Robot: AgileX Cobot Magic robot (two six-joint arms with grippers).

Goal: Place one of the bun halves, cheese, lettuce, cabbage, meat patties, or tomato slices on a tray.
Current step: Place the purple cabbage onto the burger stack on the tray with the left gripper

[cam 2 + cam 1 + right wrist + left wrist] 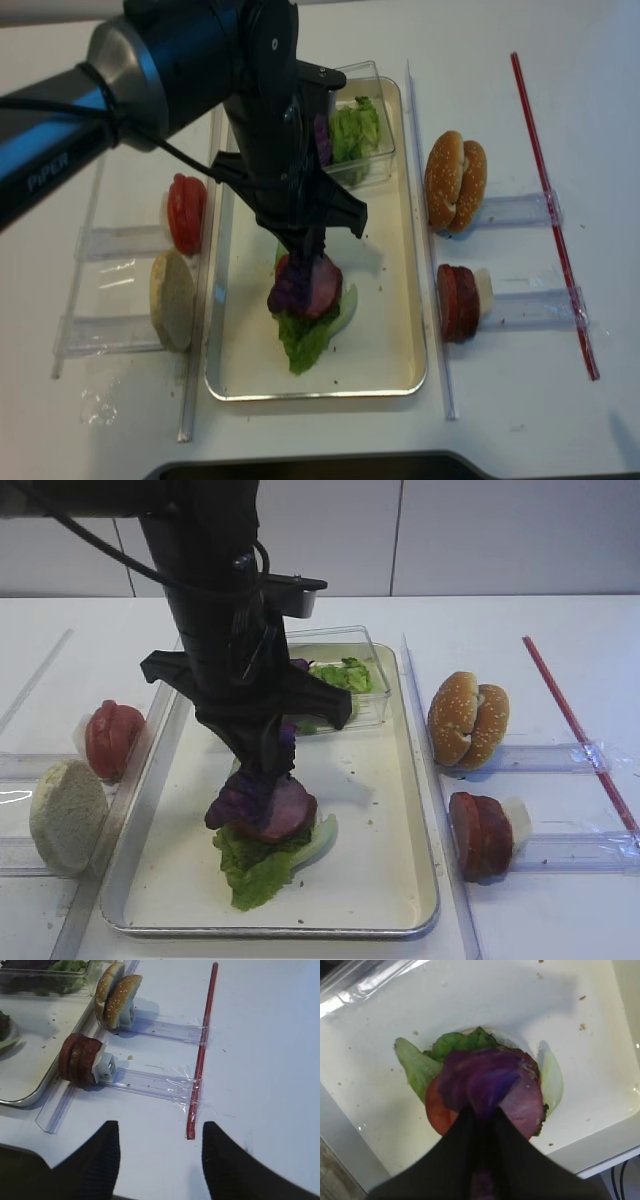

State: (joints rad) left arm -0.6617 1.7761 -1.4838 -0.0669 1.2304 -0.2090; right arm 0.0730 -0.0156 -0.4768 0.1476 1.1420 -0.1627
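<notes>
My left gripper [482, 1110] is shut on a crinkled purple cabbage [482, 1077] clump, which rests on top of a stack in the tray [420, 880]. The stack holds green lettuce [420, 1065], a red tomato slice [439, 1110], a pink meat patty [526, 1105] and a pale bun edge below. From above, the left gripper [262, 770] comes straight down onto the cabbage [238, 802]. My right gripper [160, 1132] stands open over bare table, right of the tray, with nothing between its fingers.
Two sesame bun halves [468, 720] and spare meat patties [480, 835] stand in clear rails on the right. Tomato slices [112, 738] and a pale bun half [67, 815] stand on the left. A clear box [345, 675] of leaves sits at the tray's far end. A red strip [202, 1045] is taped to the table.
</notes>
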